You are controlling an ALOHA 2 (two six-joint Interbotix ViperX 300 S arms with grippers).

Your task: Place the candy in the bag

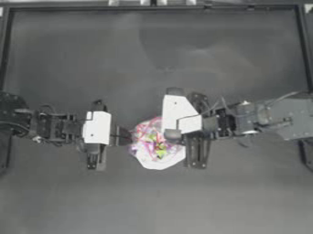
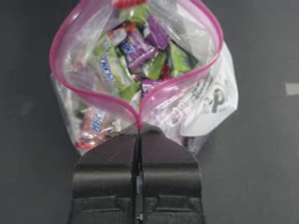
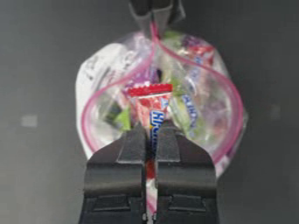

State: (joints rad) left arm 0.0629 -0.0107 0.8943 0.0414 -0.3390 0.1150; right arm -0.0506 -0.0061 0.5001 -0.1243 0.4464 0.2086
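Observation:
The clear bag (image 1: 156, 153) with a pink-red seal strip stands near the table's middle, its mouth spread open and multicoloured sweets inside. My left gripper (image 1: 125, 137) is shut on the seal strip at the bag's left end, as the left wrist view shows: gripper (image 2: 139, 130), bag (image 2: 140, 52). From the right, my right gripper (image 1: 172, 135) hangs over the bag's mouth. In the right wrist view it (image 3: 151, 129) is shut on the candy (image 3: 150, 101), a small white and red wrapped sweet, just above the open bag (image 3: 201, 109). The left gripper (image 3: 153, 15) shows beyond.
The dark table (image 1: 153, 55) stretches behind the arms, bounded by a frame rail (image 1: 153, 7) at the back. A small pale mark (image 2: 292, 89) sits on the table beside the bag. Both arms' white wrist housings lie close to the bag.

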